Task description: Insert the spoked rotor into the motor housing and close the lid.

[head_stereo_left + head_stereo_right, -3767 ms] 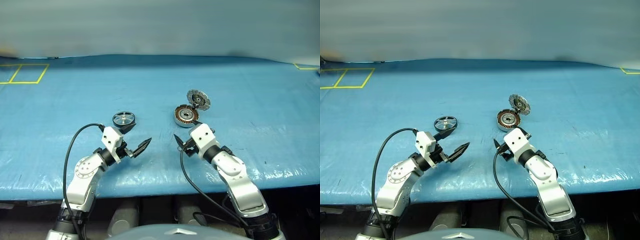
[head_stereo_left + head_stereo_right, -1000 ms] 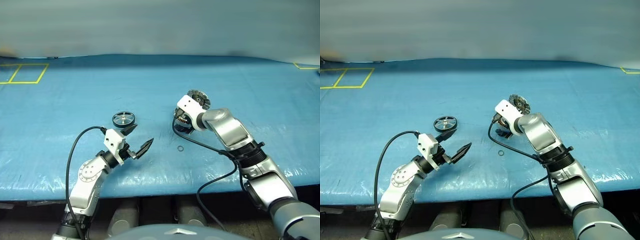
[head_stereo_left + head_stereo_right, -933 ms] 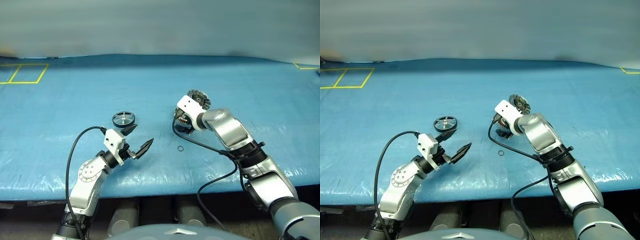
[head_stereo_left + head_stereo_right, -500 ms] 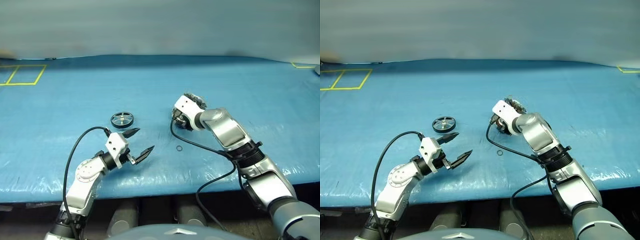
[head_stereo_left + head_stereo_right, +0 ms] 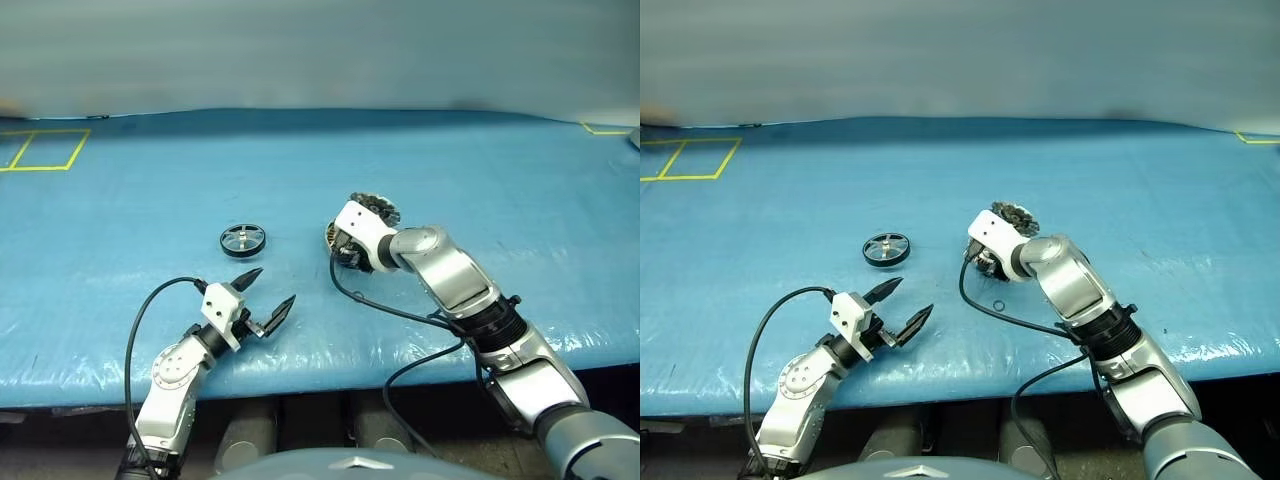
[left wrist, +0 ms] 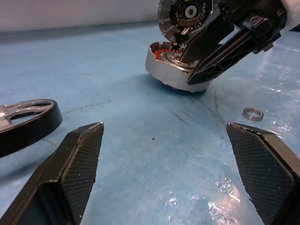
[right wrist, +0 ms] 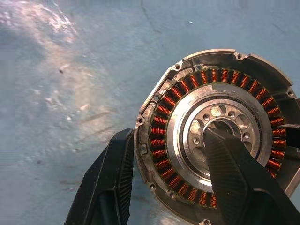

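Left to right across the blue bench [image 5: 120,200]. The left hand [image 5: 268,294] hangs low over the bench with its two black fingers spread wide and nothing between them. The spoked rotor [image 5: 243,240] lies flat just beyond that hand, a little to its outer side, untouched.

Farther right, the right hand [image 7: 168,183] is pitched down onto the motor housing [image 7: 213,136], gripping its wall: one finger stands outside the silver rim, the other inside, resting on the central hub, with the copper windings between them. The grip is a pinch on the near wall only, not across the whole cup. The lid [image 6: 185,16] stands tilted just behind the housing, beyond the right hand, its inner face turned toward the left hand. A small metal ring [image 6: 252,113] lies loose on the bench between the two hands, nearer the right one.

The step in hand appears to be steadying or repositioning the housing so that it can receive the rotor. To do it well, the housing should probably be kept flat with its mouth upward, since a one-sided pinch may tip it. The inner finger ought to bear on the hub rather than the windings. Any slide toward the left hand should avoid the loose ring.
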Motion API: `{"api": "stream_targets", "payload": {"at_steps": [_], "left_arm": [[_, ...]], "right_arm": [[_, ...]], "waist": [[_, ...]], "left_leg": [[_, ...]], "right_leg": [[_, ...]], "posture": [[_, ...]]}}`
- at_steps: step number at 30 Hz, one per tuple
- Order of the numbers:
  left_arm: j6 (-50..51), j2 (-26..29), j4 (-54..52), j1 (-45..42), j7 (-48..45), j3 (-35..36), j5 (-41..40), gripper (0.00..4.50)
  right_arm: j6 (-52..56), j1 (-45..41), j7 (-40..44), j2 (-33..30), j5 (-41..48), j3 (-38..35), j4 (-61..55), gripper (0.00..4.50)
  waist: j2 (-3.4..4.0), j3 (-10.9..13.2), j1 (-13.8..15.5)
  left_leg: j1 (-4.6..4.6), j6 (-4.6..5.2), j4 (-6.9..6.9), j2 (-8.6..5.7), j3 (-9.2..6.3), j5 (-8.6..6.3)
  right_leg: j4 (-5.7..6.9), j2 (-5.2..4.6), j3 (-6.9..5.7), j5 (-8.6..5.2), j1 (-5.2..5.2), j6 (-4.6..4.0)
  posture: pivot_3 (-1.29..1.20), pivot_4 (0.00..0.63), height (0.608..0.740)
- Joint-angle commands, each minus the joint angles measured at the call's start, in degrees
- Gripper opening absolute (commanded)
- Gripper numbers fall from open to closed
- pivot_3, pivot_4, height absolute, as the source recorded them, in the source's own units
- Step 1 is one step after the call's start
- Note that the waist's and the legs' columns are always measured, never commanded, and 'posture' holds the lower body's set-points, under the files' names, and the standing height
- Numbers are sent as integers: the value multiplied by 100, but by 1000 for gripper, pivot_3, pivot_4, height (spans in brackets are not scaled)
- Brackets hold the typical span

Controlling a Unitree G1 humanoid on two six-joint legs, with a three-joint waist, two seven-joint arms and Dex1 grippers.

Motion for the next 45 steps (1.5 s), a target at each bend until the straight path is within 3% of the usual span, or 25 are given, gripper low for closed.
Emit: {"api": "stream_targets", "payload": {"at_steps": [1,11,19,32,37,40,45], "left_arm": [[-134,-67,-261,100,104,4,-31,4500],[75,173,-712,460,131,205,-210,4500],[213,147,-688,324,165,155,-214,4500],[238,50,-672,344,262,8,-208,4500],[250,46,-668,340,260,-15,-213,4500],[249,52,-647,332,238,-47,-194,4500],[241,66,-635,347,181,-77,-216,4500]], "right_arm": [[226,27,39,22,172,95,-762,1997],[407,70,108,-273,324,657,-1339,1997],[-545,-404,569,-901,-205,1634,-953,1997],[-960,-588,948,-694,-510,1829,-484,1997],[-1367,-481,1124,-793,-640,1818,-644,3534],[-1671,-464,1271,-965,-764,1791,-957,3534],[-1584,-252,1237,-956,-482,1112,-1460,3534]], "waist": [[0,0,4],[1,1,16],[0,1,14],[0,1,0],[0,1,13],[0,2,20],[-1,2,30]], "left_leg": [[0,0,0,-1,0,0],[-6,-2,1,-1,-4,-1],[-3,-2,2,-3,-4,-1],[0,-3,1,-1,-5,-2],[0,-4,2,0,-6,-2],[-6,-4,1,-3,-5,-2],[-6,-5,-3,0,-9,-3]], "right_leg": [[0,-2,0,0,0,0],[-3,-5,-6,-2,-4,0],[-8,-8,-11,-3,2,1],[-5,-5,-10,-2,3,1],[-3,-5,-10,-3,2,1],[-7,-7,-10,-2,-1,2],[-5,-4,-13,-3,-4,1]], "posture": [[0,150,740],[0,150,740],[0,150,740],[0,150,740],[0,150,740],[0,150,740],[0,150,740]]}}
